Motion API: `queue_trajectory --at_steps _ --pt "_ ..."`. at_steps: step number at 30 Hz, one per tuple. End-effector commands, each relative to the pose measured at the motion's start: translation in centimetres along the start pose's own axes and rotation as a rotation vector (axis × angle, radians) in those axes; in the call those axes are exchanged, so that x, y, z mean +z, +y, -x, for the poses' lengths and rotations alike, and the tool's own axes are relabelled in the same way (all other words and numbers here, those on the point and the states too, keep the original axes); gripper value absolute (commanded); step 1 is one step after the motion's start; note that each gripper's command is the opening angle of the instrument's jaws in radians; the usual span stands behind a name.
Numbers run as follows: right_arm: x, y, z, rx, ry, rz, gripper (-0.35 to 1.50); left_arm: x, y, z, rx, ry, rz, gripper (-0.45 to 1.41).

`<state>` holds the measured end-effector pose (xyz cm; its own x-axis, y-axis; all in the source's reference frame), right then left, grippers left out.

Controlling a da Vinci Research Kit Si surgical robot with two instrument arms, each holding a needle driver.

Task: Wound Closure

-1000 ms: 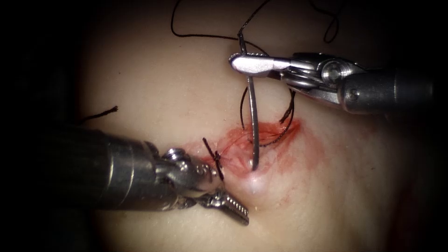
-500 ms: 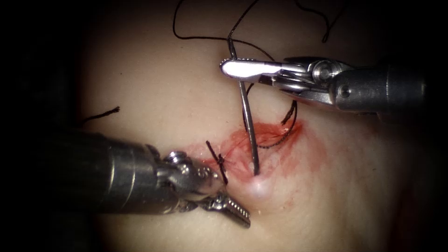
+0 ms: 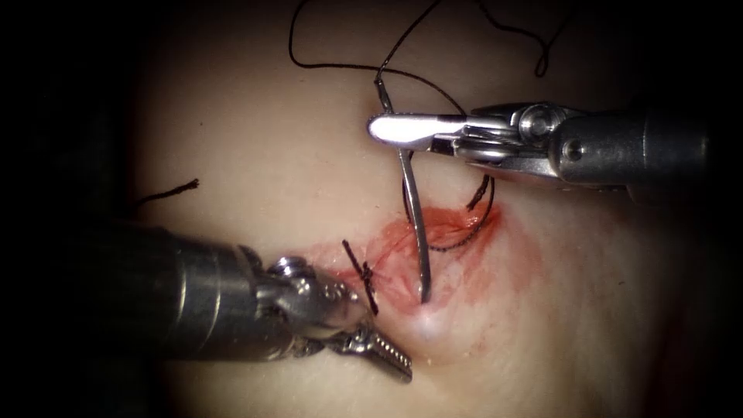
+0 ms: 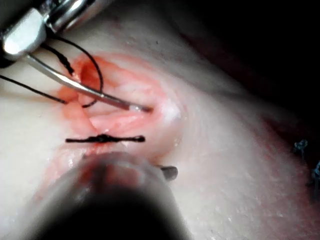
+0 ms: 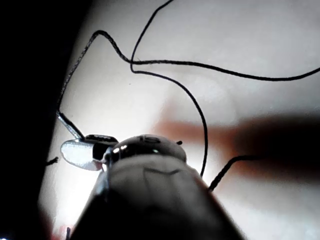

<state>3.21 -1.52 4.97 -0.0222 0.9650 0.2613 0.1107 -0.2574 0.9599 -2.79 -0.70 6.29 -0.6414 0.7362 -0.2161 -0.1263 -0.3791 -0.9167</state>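
Now we see the right tool clamped on the needle near its thread end, at the far side of the tissue. From that grip the needle curves toward us, and its tip meets the tissue at the near lip of the cut, where the surface bulges a little; how deep it sits we cannot tell. Thread runs from the needle's end in loose loops across the far tissue, and one strand dips into the red fluid around the cut. Left of the needle sits a finished knot with short dark tails. Our left tool lies just beside the knot, jaws parted, holding nothing.
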Motion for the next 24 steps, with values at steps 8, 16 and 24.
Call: queue_trajectory --at_steps 8,16,24 --pt "0.16 0.06 0.04 0.000 -0.012 -0.003 -0.35 0.06 -0.04 -0.01 0.000 0.000 0.000 0.02" --pt "0.31 0.00 0.11 0.010 -0.014 -0.112 -0.35 0.06 -0.04 -0.01 0.000 0.000 0.000 0.02" --pt "0.39 -0.04 0.15 0.067 -0.008 -0.180 -0.35 0.06 -0.04 -0.01 0.000 0.000 0.000 0.02"
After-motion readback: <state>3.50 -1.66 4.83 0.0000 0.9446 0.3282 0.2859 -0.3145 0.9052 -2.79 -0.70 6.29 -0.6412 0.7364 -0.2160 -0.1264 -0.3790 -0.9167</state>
